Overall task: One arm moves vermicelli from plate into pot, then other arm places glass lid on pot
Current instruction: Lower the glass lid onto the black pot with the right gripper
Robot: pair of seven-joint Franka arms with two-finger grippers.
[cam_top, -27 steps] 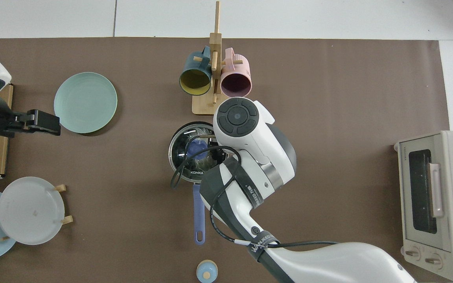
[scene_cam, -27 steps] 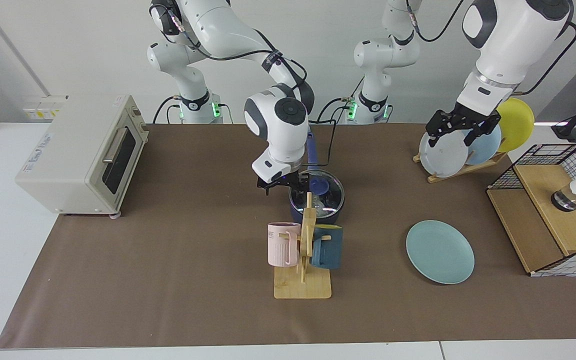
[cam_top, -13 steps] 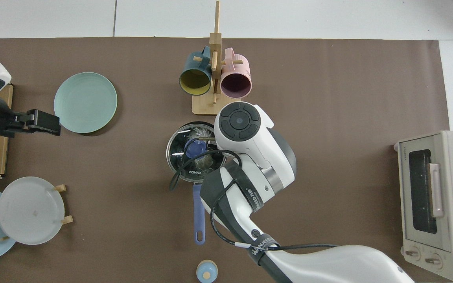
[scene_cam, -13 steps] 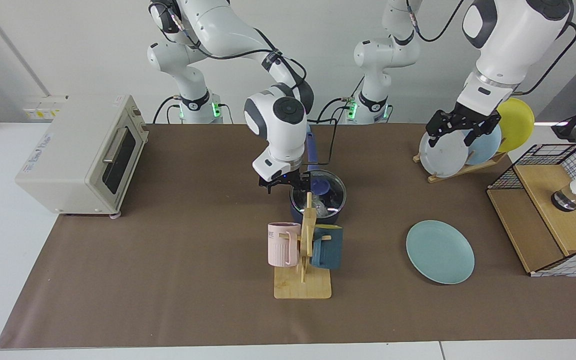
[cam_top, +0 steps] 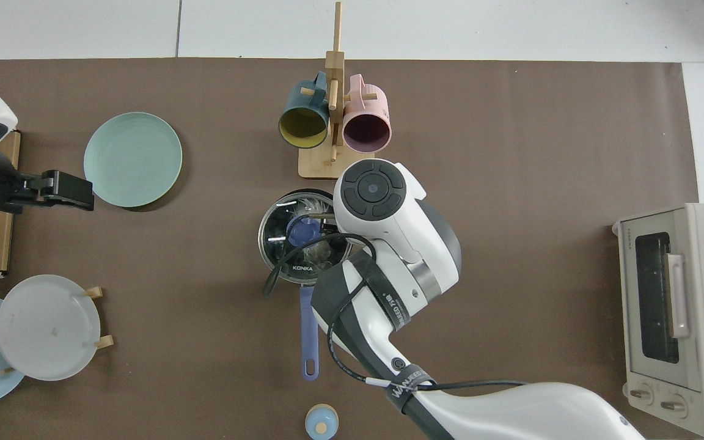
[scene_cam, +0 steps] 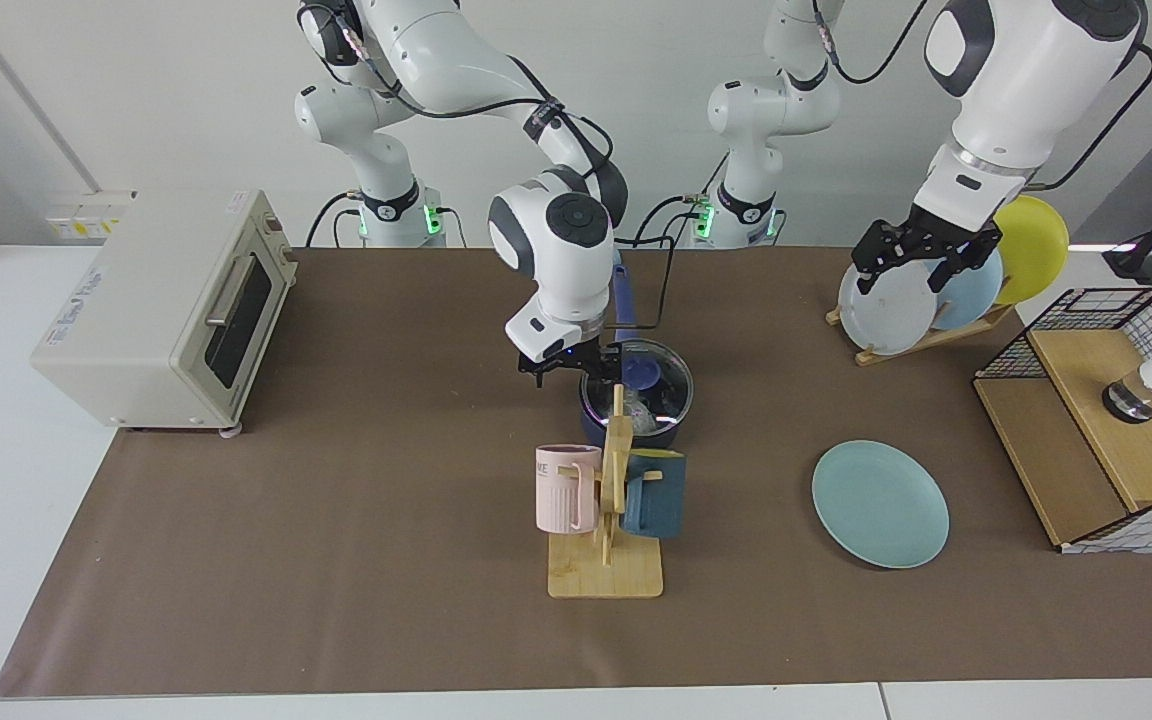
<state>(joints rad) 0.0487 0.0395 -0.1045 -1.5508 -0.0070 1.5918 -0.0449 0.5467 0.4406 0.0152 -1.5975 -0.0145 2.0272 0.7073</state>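
The dark blue pot stands mid-table, its long handle pointing toward the robots. The glass lid rests on the pot, blue knob up. White vermicelli shows through the glass inside the pot. My right gripper hangs just beside the knob; in the top view the wrist hides it. The pale teal plate lies bare. My left gripper waits open and holding nothing, raised in front of the plate rack.
A wooden mug rack with a pink and a dark teal mug stands directly in front of the pot. A toaster oven sits on one side. On the other are a rack of plates and a wire basket.
The right arm's wrist has moved a little sideways above the pot and the lid has shifted slightly on the rim. The left arm has not moved.
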